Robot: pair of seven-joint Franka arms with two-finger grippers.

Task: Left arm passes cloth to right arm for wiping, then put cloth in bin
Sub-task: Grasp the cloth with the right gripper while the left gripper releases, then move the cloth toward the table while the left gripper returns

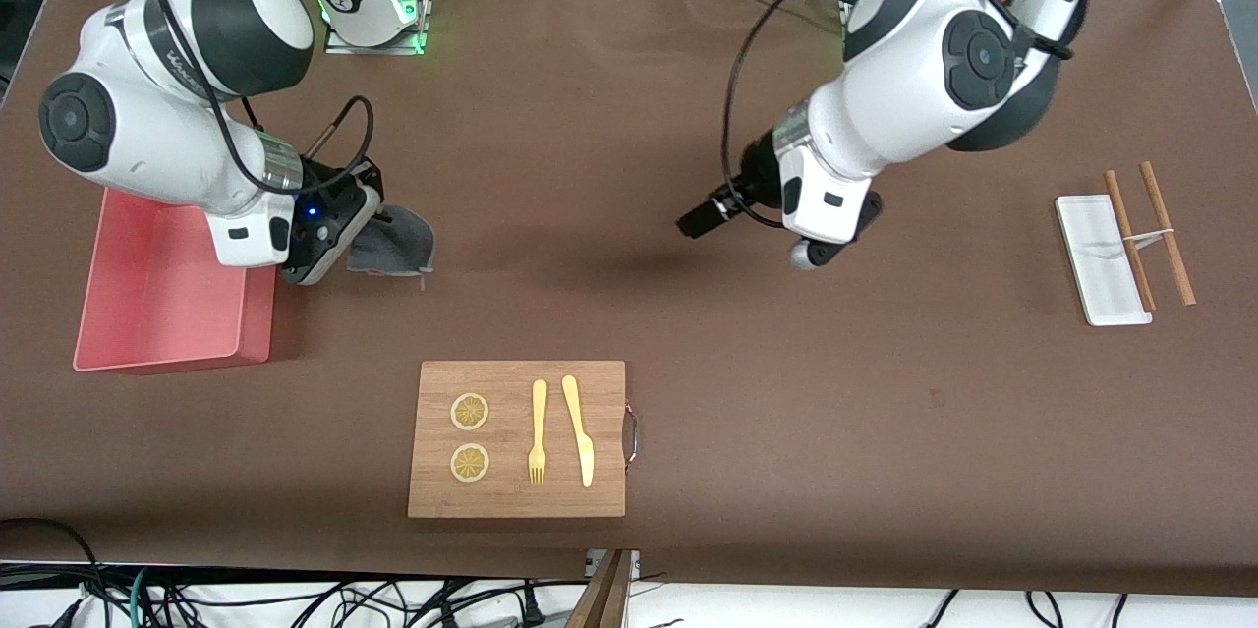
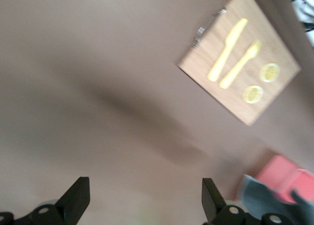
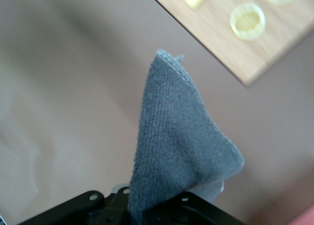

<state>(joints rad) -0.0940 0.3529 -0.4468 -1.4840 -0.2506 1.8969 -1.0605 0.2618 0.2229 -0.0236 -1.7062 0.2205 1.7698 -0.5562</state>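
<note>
The dark grey cloth (image 1: 398, 240) hangs from my right gripper (image 1: 346, 253), which is shut on one edge of it just beside the salmon-pink bin (image 1: 157, 358), high over the table. In the right wrist view the cloth (image 3: 181, 136) rises as a grey flap out of the shut right gripper (image 3: 152, 208). My left gripper (image 1: 801, 250) hovers over the middle of the table, toward the left arm's end, open with nothing in it. The left wrist view shows that left gripper (image 2: 145, 195) with its fingers wide apart over bare table, and the cloth (image 2: 260, 198) and bin (image 2: 287, 173) farther off.
A wooden cutting board (image 1: 432, 490) with two lemon slices, a yellow fork and a yellow knife lies nearer to the front camera. A narrow white tray (image 1: 1096, 264) and two brown sticks (image 1: 1167, 235) lie toward the left arm's end.
</note>
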